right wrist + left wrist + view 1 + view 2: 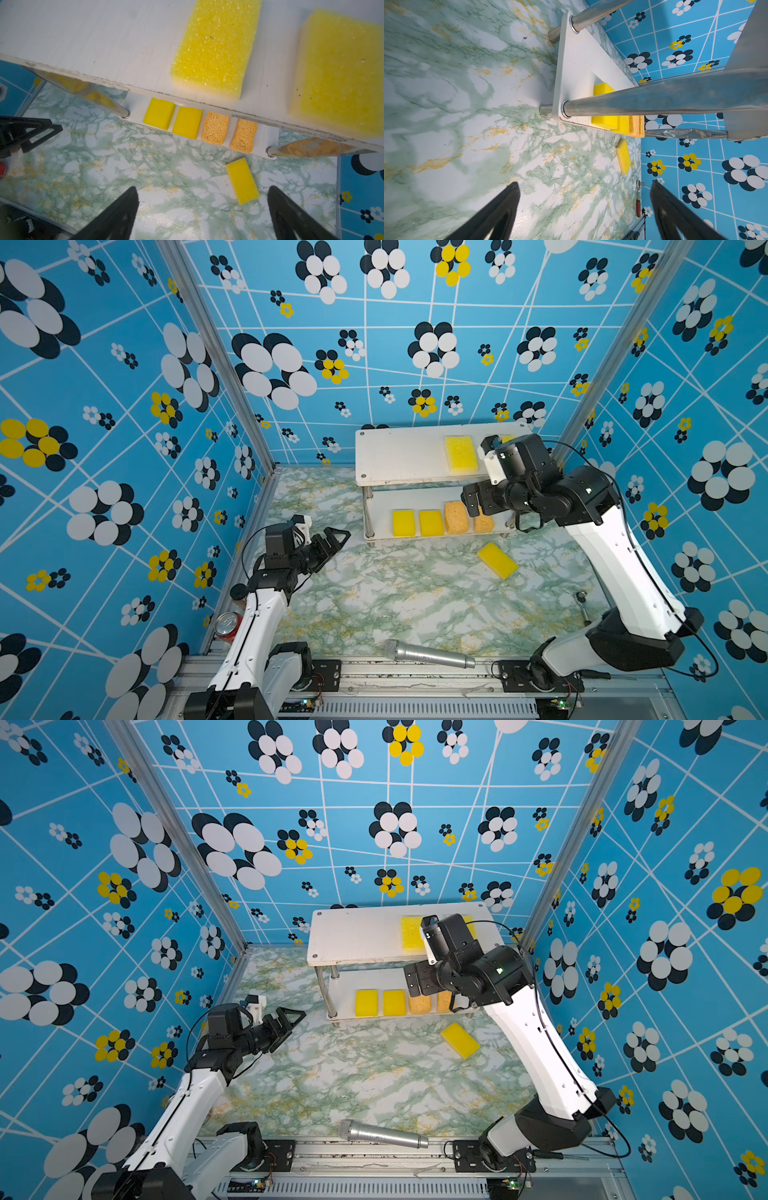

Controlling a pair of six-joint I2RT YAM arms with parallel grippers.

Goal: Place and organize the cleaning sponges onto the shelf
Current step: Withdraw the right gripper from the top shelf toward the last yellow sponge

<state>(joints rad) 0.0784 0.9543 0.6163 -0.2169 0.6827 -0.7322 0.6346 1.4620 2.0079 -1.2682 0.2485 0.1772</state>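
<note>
Begins with the table (374, 605), marble-patterned, and with the shelf (399, 456) at its back edge, nearer the right side. Judges the work to be at the last pick: finds six sponges on the shelf and only one off it

Sees the right tool (202, 188) hanging in front of the right part of the shelf, above the table, jaws spread wide, nothing between them. Sees the left tool (337, 538) low over the table, left of the shelf and apart from it, also spread wide and empty

Finds on the top board (353, 936) a long yellow sponge (460, 453) and just beside it a second long yellow sponge (336, 70), mostly hidden by the right arm (615, 547) in both top views. Has the left half of this board free

Finds the third long yellow sponge (497, 560) flat on the table, just in front of the right end of the shelf, askew to it, touching nothing

Finds on the lower board (577, 62) one neat row: two orange sponges (215, 129) on the right, two small yellow sponges (159, 113) on the left

Probably calls next for bringing the right tool down over the third long yellow sponge, turning the wrist to match its slant, closing across the narrow width, then lifting it to the top board and laying it parallel beside the other two
</note>
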